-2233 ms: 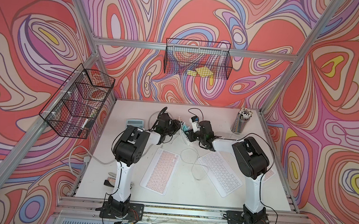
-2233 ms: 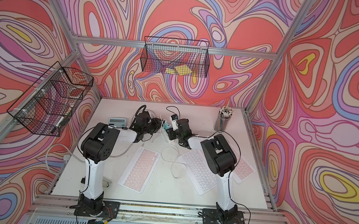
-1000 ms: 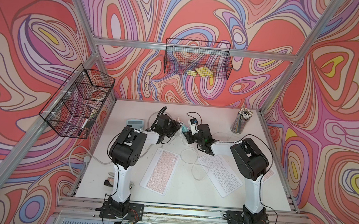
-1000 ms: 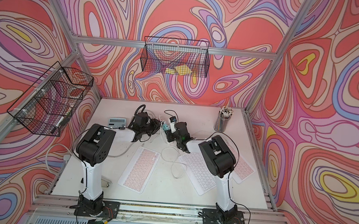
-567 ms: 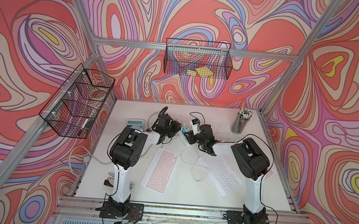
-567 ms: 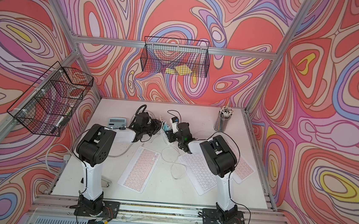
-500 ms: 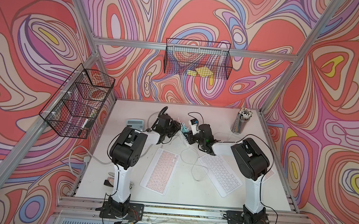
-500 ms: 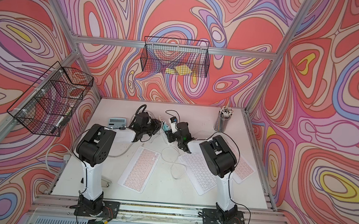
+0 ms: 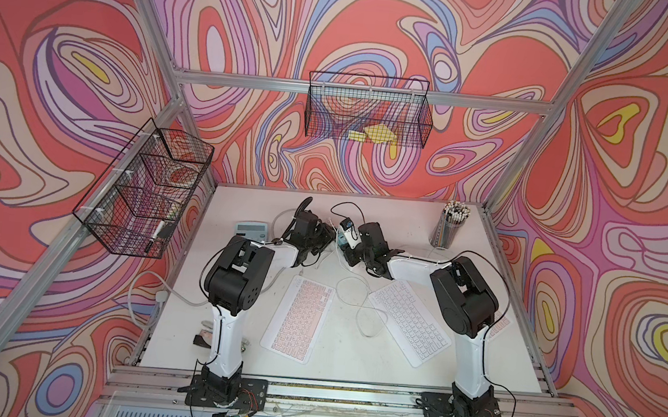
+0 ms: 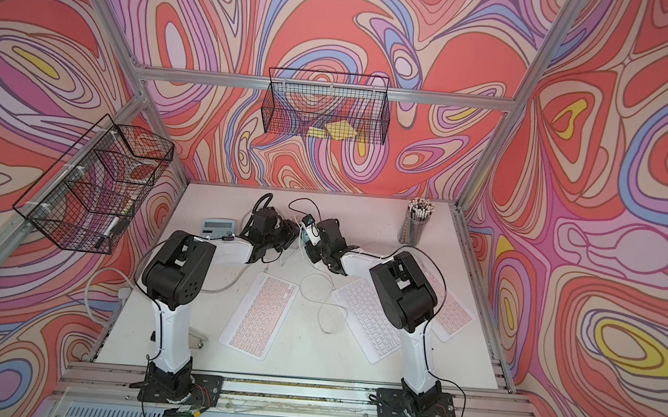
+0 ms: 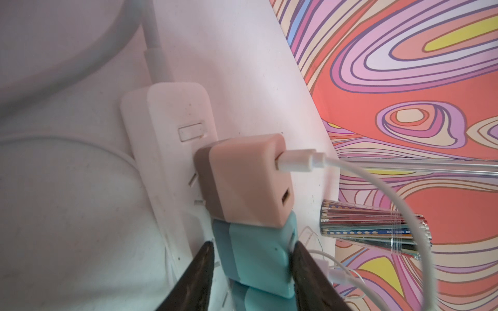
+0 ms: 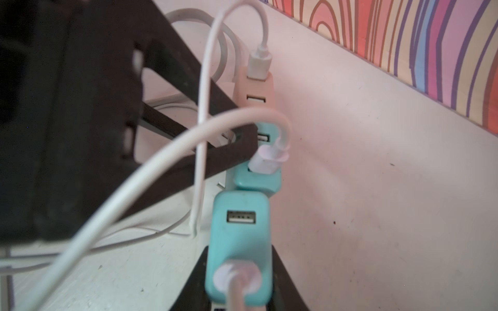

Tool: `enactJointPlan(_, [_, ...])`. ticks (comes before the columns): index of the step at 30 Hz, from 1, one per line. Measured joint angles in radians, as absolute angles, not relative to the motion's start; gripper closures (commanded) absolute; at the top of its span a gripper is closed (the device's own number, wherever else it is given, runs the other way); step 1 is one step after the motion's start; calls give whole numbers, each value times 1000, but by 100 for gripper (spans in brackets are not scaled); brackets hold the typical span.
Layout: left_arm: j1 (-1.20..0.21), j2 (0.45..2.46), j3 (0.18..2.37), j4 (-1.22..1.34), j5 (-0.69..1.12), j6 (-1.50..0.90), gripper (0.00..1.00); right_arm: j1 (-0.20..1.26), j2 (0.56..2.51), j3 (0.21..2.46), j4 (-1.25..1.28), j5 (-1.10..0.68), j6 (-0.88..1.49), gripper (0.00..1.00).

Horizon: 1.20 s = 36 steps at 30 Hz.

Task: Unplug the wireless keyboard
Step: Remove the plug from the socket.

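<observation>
Left wrist: left tool (image 11: 252,246) seemingly clamps middle teal charger (image 11: 256,261), pink charger (image 11: 242,177) abutting; right tool (image 12: 238,251) grips end teal charger (image 12: 239,231).

Slight shift of right end effector (image 12: 239,247)

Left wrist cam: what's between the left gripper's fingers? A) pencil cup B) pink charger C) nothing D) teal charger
D: the left gripper has its fingers on either side of the teal charger, beside the pink charger on the strip.
</observation>
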<state>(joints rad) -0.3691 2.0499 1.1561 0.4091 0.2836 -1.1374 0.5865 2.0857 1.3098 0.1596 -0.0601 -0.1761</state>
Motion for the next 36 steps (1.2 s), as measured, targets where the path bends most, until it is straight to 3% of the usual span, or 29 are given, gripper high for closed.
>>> enactJointPlan(14, [-370,2048,1135,443,283,-1150,52,484,2014,1246,306,-224,0,89])
enactJointPlan(23, [-370,2042,1136,437,282,-1153,47,432,1972,1180,401,-290,71,88])
enactJointPlan(36, [-372,1992,1261,80,313,-1042,40,336,1849,1084,382,-501,73,87])
